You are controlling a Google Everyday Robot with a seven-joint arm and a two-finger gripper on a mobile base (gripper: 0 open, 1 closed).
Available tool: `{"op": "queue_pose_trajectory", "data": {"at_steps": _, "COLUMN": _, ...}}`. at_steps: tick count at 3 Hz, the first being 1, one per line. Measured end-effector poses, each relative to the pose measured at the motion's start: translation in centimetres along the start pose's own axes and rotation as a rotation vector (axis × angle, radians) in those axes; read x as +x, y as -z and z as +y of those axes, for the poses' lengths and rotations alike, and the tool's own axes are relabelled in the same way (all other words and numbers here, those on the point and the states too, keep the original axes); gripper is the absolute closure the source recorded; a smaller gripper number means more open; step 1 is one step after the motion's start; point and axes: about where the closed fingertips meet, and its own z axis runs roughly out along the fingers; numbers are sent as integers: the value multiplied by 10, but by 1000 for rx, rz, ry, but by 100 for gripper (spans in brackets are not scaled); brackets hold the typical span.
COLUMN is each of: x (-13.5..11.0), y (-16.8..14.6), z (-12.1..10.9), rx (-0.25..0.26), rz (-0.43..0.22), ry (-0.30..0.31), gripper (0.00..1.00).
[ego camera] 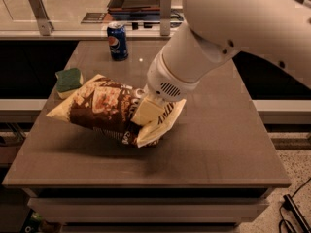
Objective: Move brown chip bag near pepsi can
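Note:
The brown chip bag (104,109) is dark brown and cream-yellow and hangs tilted just above the table's front-left part, with a shadow under it. My gripper (145,111) sits at the end of the big white arm and is shut on the bag's right end, its cream fingers (148,109) pressed into the bag. The pepsi can (117,41) stands upright at the table's far edge, well behind the bag and apart from it.
A green-and-yellow sponge (69,80) lies at the table's left edge, just left of the bag. The brown table (228,144) ends in a front edge close below. A counter with metal posts and a tray (138,1) runs behind the can.

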Motion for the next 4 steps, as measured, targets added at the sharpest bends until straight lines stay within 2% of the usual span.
{"op": "queue_pose_trajectory", "data": {"at_steps": 1, "x": -10, "y": 16, "z": -25, "rx": 39, "rz": -29, "ry": -6, "gripper": 100}}
{"op": "queue_pose_trajectory", "data": {"at_steps": 2, "x": -20, "y": 34, "z": -57, "rx": 85, "rz": -12, "ry": -24, "gripper": 100}}
{"op": "queue_pose_trajectory", "data": {"at_steps": 4, "x": -21, "y": 60, "z": -135, "rx": 247, "rz": 154, "ry": -97, "gripper": 100}}
